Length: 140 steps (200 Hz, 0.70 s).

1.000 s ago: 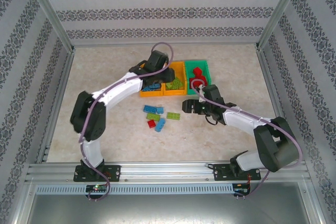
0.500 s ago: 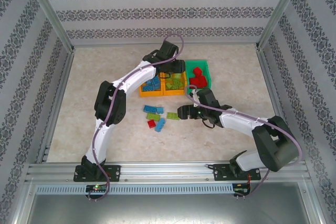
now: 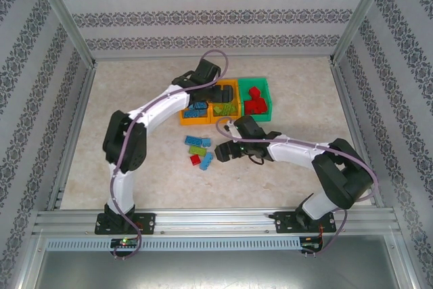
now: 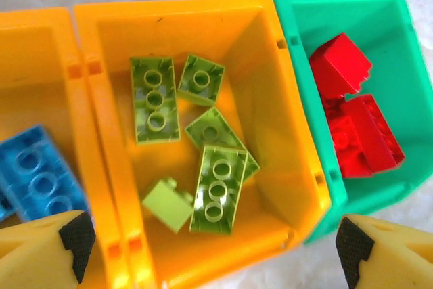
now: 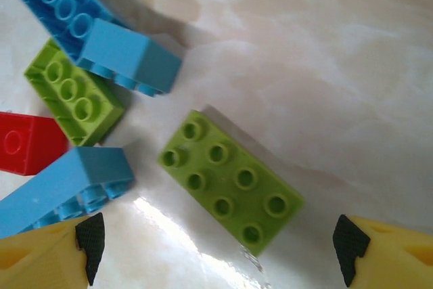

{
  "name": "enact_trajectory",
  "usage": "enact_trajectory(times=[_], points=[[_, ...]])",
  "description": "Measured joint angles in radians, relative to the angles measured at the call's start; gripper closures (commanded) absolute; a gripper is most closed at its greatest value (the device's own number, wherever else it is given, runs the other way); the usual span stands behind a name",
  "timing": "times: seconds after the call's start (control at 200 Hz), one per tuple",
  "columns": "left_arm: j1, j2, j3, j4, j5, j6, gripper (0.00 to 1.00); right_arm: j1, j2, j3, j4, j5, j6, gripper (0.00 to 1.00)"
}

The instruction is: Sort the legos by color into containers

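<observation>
Lime green lego (image 5: 230,179) | flat on table (image 5: 325,65), below right gripper (image 5: 220,241), midway between its fingers | jaws wide apart, holding nothing

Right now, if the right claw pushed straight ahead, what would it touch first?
Probably the lime green lego lying flat, centred before the open right claw; depth is unclear.

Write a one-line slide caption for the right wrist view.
Open right hand above a lime green lego, studs up on the table, beside other loose legos.
</observation>
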Motion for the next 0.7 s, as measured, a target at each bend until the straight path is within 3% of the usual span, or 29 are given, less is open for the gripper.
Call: enact_trajectory(times=[0.35,0.699], points=[[0.009,-0.272,-0.315,0.081,0.009,-0.016,0.0,-0.001,0.121,0.151,-0.137,-0.034,-0.246,0.09],[0.075,-0.421,-0.517,0.103,0.01,-0.054,0.01,-0.011,0.203,0.202,-0.188,-0.099,-0.312,0.22]])
